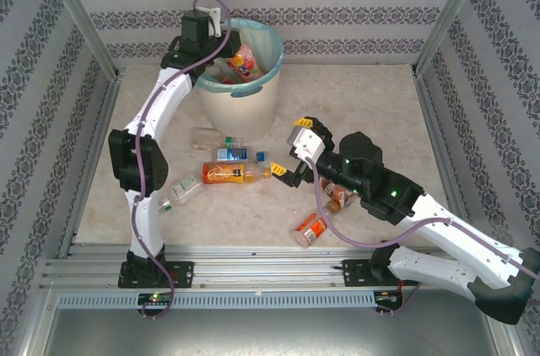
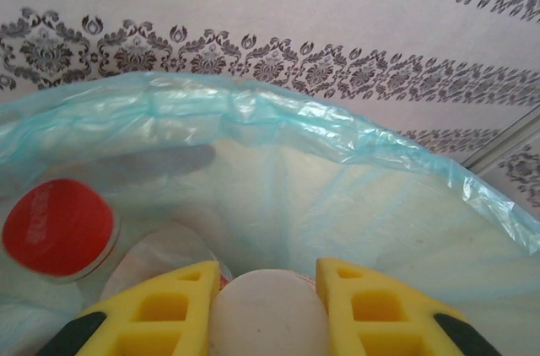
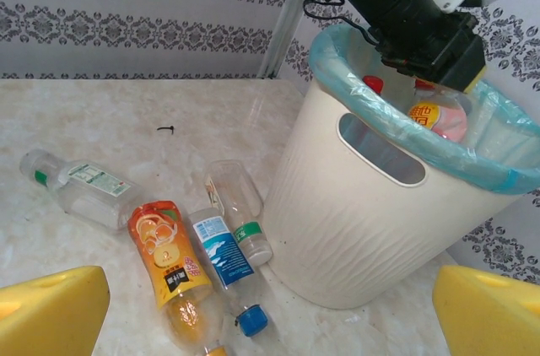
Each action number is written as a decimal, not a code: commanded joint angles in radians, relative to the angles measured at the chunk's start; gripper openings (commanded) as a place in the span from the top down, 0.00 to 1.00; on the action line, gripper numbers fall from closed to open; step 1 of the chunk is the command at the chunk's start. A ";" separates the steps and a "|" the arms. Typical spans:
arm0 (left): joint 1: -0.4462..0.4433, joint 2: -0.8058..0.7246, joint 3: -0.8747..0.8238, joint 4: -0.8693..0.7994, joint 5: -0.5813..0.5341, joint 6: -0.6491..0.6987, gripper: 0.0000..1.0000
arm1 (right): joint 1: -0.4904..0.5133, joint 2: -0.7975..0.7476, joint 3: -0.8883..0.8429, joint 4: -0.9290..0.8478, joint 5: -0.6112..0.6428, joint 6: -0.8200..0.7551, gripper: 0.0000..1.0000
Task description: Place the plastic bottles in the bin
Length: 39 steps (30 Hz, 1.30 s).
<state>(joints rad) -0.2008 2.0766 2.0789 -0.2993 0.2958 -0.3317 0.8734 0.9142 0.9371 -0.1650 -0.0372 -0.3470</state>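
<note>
Holding one bottle (image 2: 268,318) by its white end, the left claw (image 2: 268,270) is clenched on it over the mouth of the bin (image 1: 240,107), upper centre of the top view, apparently so that a release drops it inside. The blue liner (image 2: 253,120) contains a red-capped bottle (image 2: 57,228) and a pink bottle (image 3: 443,118). The right claw (image 3: 270,293) stands released, fingers wide, above the orange bottle (image 3: 169,259) and its neighbours on the tabletop (image 3: 126,120), likely lined up for a pick.
</note>
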 commanded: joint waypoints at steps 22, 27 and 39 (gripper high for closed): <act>-0.038 -0.015 -0.036 -0.104 0.007 0.057 1.00 | 0.030 0.015 0.040 -0.007 0.025 -0.011 0.02; -0.048 0.029 0.014 -0.170 -0.067 0.119 0.65 | 0.036 0.012 0.039 -0.019 0.032 -0.005 0.02; -0.046 -0.163 -0.003 -0.089 -0.204 0.127 0.12 | 0.052 0.024 0.049 -0.018 0.042 -0.007 0.02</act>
<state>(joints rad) -0.2485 2.0354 2.0987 -0.4191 0.1734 -0.2348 0.9146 0.9325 0.9565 -0.1864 -0.0143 -0.3470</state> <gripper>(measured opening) 0.879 0.980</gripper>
